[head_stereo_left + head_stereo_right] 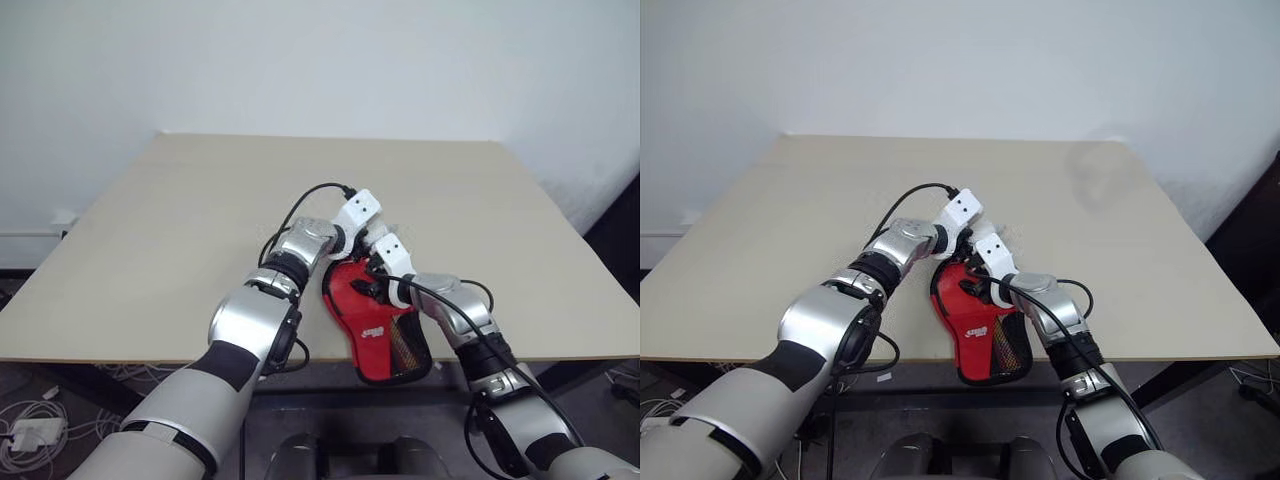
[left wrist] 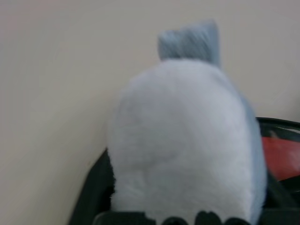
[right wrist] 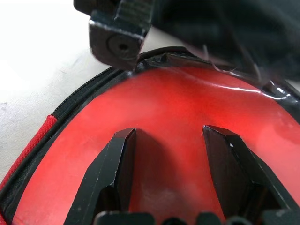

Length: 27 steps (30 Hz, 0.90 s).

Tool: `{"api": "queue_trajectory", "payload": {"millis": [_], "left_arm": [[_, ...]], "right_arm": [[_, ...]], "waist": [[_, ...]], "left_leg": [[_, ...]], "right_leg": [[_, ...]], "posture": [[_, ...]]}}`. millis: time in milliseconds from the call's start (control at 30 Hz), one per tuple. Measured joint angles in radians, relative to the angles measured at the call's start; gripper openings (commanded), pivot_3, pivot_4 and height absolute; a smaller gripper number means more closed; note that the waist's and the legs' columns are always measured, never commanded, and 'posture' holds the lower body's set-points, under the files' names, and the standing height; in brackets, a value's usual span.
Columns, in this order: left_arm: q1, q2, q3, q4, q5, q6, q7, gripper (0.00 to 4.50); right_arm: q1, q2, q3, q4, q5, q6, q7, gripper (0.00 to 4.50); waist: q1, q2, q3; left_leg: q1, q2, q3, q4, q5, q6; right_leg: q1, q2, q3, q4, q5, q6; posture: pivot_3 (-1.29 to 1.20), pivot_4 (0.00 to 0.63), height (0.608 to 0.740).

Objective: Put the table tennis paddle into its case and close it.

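Case (image 1: 385,335), red w/ small white logo, mesh panel and black trim, lies at the near edge of the table (image 1: 180,230), about mid-width, its narrow mesh end hanging over that edge. Wider round end sits further in on the tabletop, under both grippers.

Paddle (image 3: 187,136): in the right wrist view a glossy red face shows inside the case's open black zip rim. Handle can't be seen.

Right gripper (image 3: 168,173): two black fingers (image 3: 117,168) spread apart, hovering over the red face w/ nothing between them. Can't tell if the tips touch the rubber. In the head views this gripper (image 1: 375,285) comes in from the right, angled down onto the case's round end.

Left gripper (image 1: 352,250): comes in from the left, just beside the right one, at the far side of the case's round end. In the right wrist view a black finger (image 3: 117,40) of it sits at the case's zip rim. Its jaws are about half open, not pinching the rim.

Left wrist view: blurred whitish plush thing up close, black and red case edge behind it.

Table is pale beige, against a white wall (image 1: 320,60).
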Motion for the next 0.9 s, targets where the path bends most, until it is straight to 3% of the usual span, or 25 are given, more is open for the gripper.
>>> {"api": "queue_trajectory", "payload": {"millis": [400,700,800,900], "left_arm": [[0.009,0.032,0.002,-0.026,-0.001,-0.041,-0.111,3.72],[-0.072,0.08,0.175,-0.049,-0.177,0.057,-0.227,3.72],[-0.111,0.113,0.223,-0.076,-0.23,0.105,-0.263,3.76],[-0.114,0.163,0.236,-0.098,-0.251,0.124,-0.278,3.92]], "right_arm": [[0.034,-0.028,-0.002,-0.052,0.028,-0.018,0.092,2.45],[0.079,-0.083,-0.009,-0.113,0.084,-0.012,0.195,2.45],[0.084,-0.088,-0.007,-0.121,0.089,-0.014,0.208,3.05],[0.092,-0.091,-0.003,-0.136,0.095,-0.015,0.219,4.08]], "waist": [[-0.014,0.003,-0.002],[-0.015,0.003,-0.001],[-0.015,0.003,-0.001],[-0.02,0.003,-0.001]], "left_leg": [[0.0,0.001,0.0,0.001,0.0,0.001],[-0.001,0.001,-0.001,0.002,-0.001,0.001],[0.0,0.001,-0.001,0.002,-0.001,0.001],[0.0,0.001,-0.001,0.002,0.0,0.001]], "right_leg": [[0.0,0.002,0.001,0.001,-0.001,0.0],[-0.001,0.002,0.001,0.001,-0.001,0.0],[-0.001,0.002,0.001,0.001,-0.003,0.004],[0.0,0.002,0.001,0.001,-0.003,0.004]], "posture": [[0.0,0.0,0.74],[0.0,0.0,0.74],[0.0,0.0,0.74],[0.0,0.0,0.74]]}}
